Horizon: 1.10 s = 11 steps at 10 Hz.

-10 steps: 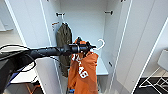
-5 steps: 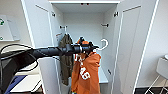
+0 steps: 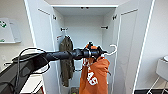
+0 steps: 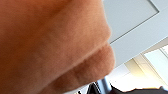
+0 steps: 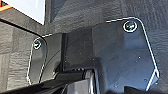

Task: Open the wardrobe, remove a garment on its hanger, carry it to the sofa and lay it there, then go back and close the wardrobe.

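Note:
The wardrobe (image 3: 130, 37) stands open, both white doors swung wide. My left arm reaches in from the left, and its gripper (image 3: 100, 53) is shut on the white hanger (image 3: 113, 49), whose hook hangs free below the rail. The rust-orange garment (image 3: 95, 75) with white lettering droops from the hanger in front of the wardrobe's right half. In the left wrist view the orange garment (image 4: 50, 45) sits close against the camera, with a white door panel (image 4: 135, 17) behind it.
A dark olive jacket (image 3: 66, 62) still hangs inside on the left. A white wall box (image 3: 10, 31) is at the far left and a white chair (image 3: 162, 68) at the far right. The right wrist view looks down on dark grey carpet (image 5: 82, 15).
The hanger with the orange garment has moved right, away from the olive jacket, and slightly higher. The view has shifted a little.

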### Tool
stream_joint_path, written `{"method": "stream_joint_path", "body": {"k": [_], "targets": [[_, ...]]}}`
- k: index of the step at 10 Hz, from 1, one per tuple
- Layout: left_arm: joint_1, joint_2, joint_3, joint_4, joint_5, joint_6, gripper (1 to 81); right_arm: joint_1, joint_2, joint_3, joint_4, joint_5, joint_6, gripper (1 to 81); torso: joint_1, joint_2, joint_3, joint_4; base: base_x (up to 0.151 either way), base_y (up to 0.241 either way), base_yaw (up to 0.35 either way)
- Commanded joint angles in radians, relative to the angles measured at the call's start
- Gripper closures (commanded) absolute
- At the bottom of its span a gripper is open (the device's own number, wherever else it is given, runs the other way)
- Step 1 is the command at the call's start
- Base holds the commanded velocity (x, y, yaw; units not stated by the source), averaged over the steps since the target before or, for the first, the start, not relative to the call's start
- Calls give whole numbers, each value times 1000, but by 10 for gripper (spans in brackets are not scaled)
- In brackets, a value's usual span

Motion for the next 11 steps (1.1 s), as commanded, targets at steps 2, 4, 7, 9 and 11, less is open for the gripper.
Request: {"method": "stream_joint_path", "body": {"k": [2,4,7,9,11], "targets": [[-115,110,-80,134,-37,49,811,56,10,8,7,-47,-1,10,0,0,0,0,0,0,0],[-106,117,-68,136,-38,49,811,56,10,8,7,-47,-1,10,0,0,0,0,0,0,0],[-100,125,-62,136,-40,49,811,56,9,13,4,-47,-2,10,0,0,-94,0,0,0,0],[-98,123,-62,136,-52,50,811,56,9,13,4,-47,-2,10,-1,-1,-110,0,0,0,0],[-98,120,-62,136,-60,49,811,54,9,13,5,-47,-2,10,0,0,-86,0,0,0,0]]}}
